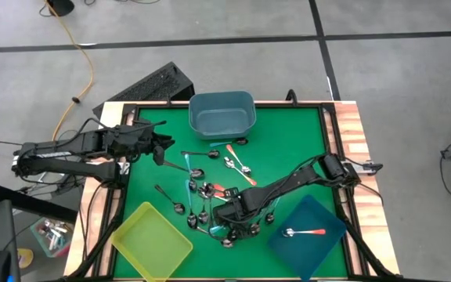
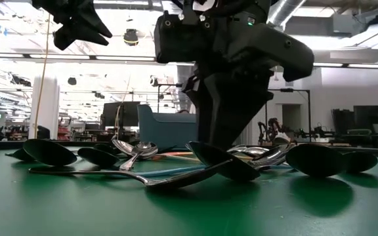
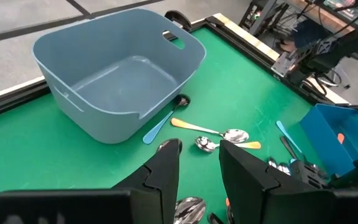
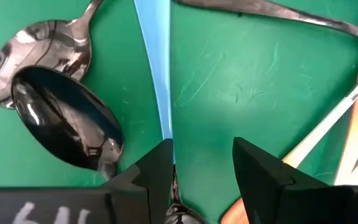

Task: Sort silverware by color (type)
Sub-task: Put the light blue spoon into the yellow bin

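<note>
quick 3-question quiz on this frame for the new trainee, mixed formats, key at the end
1. True or false: the dark blue bin already holds one orange-handled spoon.
2. Multiple choice: the right tool is A) over the yellow bin, B) low over the spoon pile in the middle of the mat, C) inside the grey-blue bin.
3. Fill in: in the right wrist view, the handle running up from between the right tool's open fingers is coloured ____.

Key: 1 true; 2 B; 3 light blue.
</note>
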Action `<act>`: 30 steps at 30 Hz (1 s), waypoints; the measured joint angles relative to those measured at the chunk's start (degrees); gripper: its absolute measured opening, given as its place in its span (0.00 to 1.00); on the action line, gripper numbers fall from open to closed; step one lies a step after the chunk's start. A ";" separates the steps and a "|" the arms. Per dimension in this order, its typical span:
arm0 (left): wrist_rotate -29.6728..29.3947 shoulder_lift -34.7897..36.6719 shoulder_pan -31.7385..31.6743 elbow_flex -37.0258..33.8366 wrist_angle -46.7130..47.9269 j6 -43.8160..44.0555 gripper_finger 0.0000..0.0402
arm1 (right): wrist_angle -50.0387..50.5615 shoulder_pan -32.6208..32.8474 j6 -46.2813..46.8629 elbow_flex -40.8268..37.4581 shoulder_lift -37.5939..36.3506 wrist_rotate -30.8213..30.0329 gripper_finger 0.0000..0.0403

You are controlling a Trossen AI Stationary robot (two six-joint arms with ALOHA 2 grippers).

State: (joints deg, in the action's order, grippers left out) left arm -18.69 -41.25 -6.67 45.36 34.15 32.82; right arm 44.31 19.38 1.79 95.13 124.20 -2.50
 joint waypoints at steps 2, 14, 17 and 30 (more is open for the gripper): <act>0.27 -0.02 -0.01 0.00 0.00 0.00 0.25 | -0.04 0.47 0.53 0.00 0.00 -0.22 0.44; 0.44 0.00 0.00 0.00 0.01 0.00 0.25 | 0.83 0.67 2.44 0.20 1.79 -0.55 0.44; 0.77 0.00 -0.01 0.00 0.40 0.00 0.25 | 0.48 0.82 2.40 0.37 2.99 -0.13 0.44; 0.95 0.00 0.01 0.00 1.27 0.42 0.25 | 1.76 0.67 4.23 0.20 3.13 -1.26 0.11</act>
State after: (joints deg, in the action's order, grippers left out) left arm -17.74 -41.25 -6.66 45.36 35.42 33.24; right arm 46.07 20.05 6.02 95.33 127.33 -3.76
